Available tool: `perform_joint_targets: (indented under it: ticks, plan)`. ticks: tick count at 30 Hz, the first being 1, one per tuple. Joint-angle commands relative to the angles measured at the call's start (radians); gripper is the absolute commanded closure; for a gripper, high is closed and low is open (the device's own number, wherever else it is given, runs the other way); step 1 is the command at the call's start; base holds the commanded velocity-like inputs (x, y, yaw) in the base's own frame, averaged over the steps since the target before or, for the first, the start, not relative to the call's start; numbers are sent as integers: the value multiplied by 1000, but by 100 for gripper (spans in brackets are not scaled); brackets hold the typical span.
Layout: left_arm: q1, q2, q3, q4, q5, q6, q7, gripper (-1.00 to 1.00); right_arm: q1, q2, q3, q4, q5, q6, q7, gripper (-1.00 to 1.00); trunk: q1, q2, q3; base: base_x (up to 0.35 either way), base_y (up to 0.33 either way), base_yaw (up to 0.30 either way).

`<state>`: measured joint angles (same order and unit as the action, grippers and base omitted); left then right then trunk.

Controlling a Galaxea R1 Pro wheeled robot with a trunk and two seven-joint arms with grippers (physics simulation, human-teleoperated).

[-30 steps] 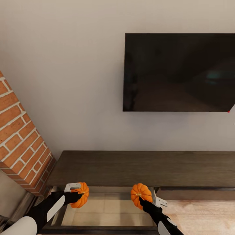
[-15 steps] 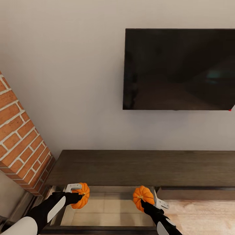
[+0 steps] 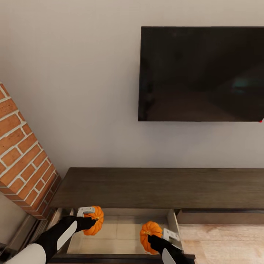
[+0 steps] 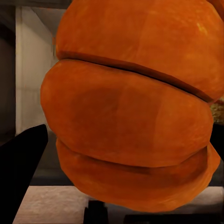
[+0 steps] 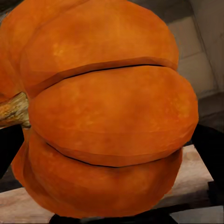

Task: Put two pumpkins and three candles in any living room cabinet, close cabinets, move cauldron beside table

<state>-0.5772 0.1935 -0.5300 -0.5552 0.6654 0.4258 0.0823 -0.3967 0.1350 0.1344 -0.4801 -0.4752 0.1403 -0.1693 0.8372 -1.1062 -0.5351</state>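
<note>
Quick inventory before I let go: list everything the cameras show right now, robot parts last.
pumpkins: 2, orange; left pumpkin and right pumpkin, each held over the open drawer.
drawer: 1, beige inside, pulled out of the cabinet.
cabinet: 1, dark brown, along the wall.
TV: 1, black, on the wall.
brick column: 1, red, left of the cabinet.
left gripper: jaws clamped on the left pumpkin.
right gripper: jaws clamped on the right pumpkin.
</note>
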Motion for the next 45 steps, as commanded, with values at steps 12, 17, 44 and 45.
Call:
perform_joint_targets:
  ticks: [12,17,44,45]
  plan:
    - [-1,-57,-72,13,9,9,42,100,-54,32,100,-8,-1,139,-69,100,46,-85,-39,0,0,0]
    - [-1,-88,-95,35,6,11,77,100,-77,32,138,-9,0,138,-67,100,65,-120,-54,0,0,0]
    - [-1,-114,-99,35,0,11,80,100,-111,31,221,-36,-9,120,-47,100,169,-309,-139,0,0,0]
    - [-1,-114,-99,34,0,11,81,100,-111,30,221,-34,-9,119,-47,100,173,-316,-142,0,0,0]
